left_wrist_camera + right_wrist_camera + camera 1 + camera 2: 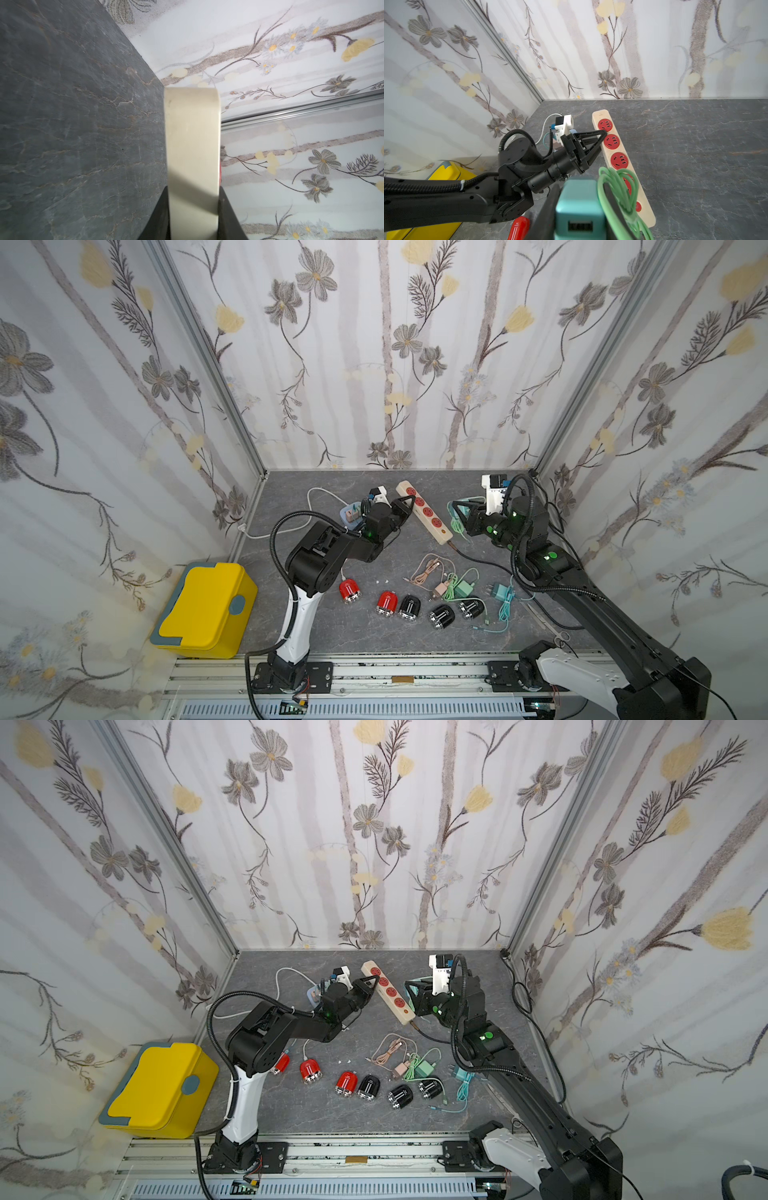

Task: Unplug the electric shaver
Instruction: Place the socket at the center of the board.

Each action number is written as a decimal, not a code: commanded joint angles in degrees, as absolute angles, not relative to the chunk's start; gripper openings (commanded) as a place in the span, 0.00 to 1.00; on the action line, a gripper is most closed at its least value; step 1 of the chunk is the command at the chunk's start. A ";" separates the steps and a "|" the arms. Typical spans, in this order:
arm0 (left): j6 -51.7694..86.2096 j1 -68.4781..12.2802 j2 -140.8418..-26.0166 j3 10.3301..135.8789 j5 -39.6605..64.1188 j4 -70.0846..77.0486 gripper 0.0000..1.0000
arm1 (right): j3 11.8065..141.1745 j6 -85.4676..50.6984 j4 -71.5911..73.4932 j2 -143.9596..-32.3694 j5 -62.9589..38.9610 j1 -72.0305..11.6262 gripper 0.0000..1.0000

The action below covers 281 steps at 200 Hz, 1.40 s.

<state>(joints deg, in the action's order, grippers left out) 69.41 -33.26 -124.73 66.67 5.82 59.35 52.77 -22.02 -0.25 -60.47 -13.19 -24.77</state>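
Right claw clasps charger beside power strip.

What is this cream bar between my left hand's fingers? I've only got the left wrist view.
Observer: It's the power strip; your left hand is clamped near its far end.
Operator: Anything plugged in?
Observer: No; in both top views its four red sockets look empty.
Operator: And my right hand?
Observer: It holds a teal charger with a coiled green cable, beside the strip.
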 commanded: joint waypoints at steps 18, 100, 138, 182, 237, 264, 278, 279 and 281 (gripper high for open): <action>69.92 -33.84 -127.11 70.33 3.55 57.86 0.13 | 52.12 -22.27 2.62 -59.17 -16.17 -24.78 0.09; 69.10 -35.61 -129.81 73.70 2.37 51.35 0.19 | 52.30 -22.11 1.05 -58.58 -16.87 -24.71 0.09; 68.69 -35.79 -130.42 73.75 2.02 47.56 0.21 | 51.86 -22.15 0.97 -58.22 -16.10 -24.65 0.09; 68.79 -36.02 -131.09 76.00 2.37 46.21 0.35 | 51.56 -22.14 0.89 -57.93 -16.08 -24.70 0.09; 66.36 -36.12 -129.02 76.33 2.37 40.86 0.55 | 50.98 -22.65 1.74 -57.78 -18.80 -24.70 0.10; 63.45 -36.04 -126.97 76.53 2.63 36.65 0.63 | 50.81 -23.17 3.12 -58.11 -21.91 -24.74 0.10; 62.15 -35.93 -125.36 75.67 2.76 35.31 0.66 | 50.76 -23.45 3.99 -58.66 -23.96 -24.77 0.10; 62.06 -35.89 -125.22 75.63 2.74 35.28 0.66 | 50.78 -23.46 4.01 -58.73 -24.06 -24.78 0.10; 61.81 -35.91 -124.91 75.42 2.86 35.19 0.67 | 50.73 -23.53 4.17 -58.85 -24.34 -24.83 0.10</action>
<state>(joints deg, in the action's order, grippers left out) 65.63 -36.07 -127.46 76.16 2.76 38.06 50.94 -22.46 -1.06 -58.26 -19.75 -24.69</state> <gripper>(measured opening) 0.646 0.258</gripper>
